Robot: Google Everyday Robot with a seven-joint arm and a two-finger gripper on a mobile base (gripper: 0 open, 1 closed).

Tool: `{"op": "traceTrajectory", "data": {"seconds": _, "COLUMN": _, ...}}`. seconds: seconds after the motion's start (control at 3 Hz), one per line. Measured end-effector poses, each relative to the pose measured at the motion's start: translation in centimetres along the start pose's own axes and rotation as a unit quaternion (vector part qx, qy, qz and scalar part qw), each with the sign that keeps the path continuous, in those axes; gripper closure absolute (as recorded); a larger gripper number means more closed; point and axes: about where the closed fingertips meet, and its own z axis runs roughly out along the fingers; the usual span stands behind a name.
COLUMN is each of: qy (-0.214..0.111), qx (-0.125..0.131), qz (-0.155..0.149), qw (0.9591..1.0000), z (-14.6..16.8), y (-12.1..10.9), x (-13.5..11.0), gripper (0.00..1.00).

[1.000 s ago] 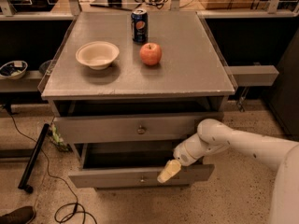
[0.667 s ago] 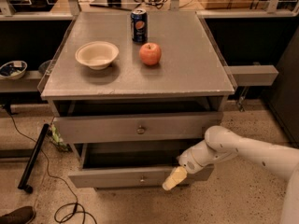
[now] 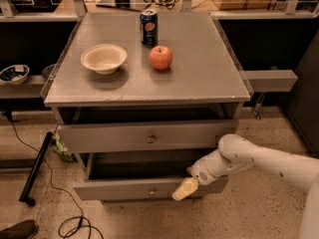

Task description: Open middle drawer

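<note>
Grey cabinet (image 3: 67, 114): dead centre of the scene, with two drawer fronts showing under its top.
Middle drawer (image 3: 119, 189): it's the lower of the two fronts, long and low, standing well out toward the near side with its dark inside open to view behind the panel.
Knob (image 3: 151, 190): small, round, metal, sitting at the centre of that front.
Hand (image 3: 182, 191): pale yellow, low on the right, up against the middle drawer's front just right of the knob.
Hand's grip: cannot tell how far open it is, or whether it has hold of anything.
Arm (image 3: 259, 161): white, reaching in from the near right and angling down to the drawer.
Upper drawer (image 3: 99, 137): out just a little, a dark gap between it and the top, with its own knob at centre.
Tabletop (image 3: 204, 73): carrying three things, all apart from each other.
Bowl (image 3: 103, 59): cream, on the left side.
Apple (image 3: 160, 58): red, near the middle.
Can (image 3: 148, 28): blue, upright, just beyond the apple on the far side.
Floor (image 3: 249, 213): speckled, with a black cable (image 3: 75, 220) looping at the near left.
</note>
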Motion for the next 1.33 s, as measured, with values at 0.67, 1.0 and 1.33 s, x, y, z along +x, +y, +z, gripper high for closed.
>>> {"op": "traceTrajectory", "data": {"seconds": 0.67, "qy": 0.0, "qx": 0.0, "qz": 0.0, "qw": 1.0, "z": 0.01, "y": 0.0, "x": 0.0, "gripper": 0.65}}
{"op": "traceTrajectory", "data": {"seconds": 1.0, "qy": 0.0, "qx": 0.0, "qz": 0.0, "qw": 1.0, "z": 0.01, "y": 0.0, "x": 0.0, "gripper": 0.89}}
{"op": "traceTrajectory", "data": {"seconds": 1.33, "qy": 0.0, "qx": 0.0, "qz": 0.0, "qw": 1.0, "z": 0.02, "y": 0.01, "x": 0.0, "gripper": 1.0}}
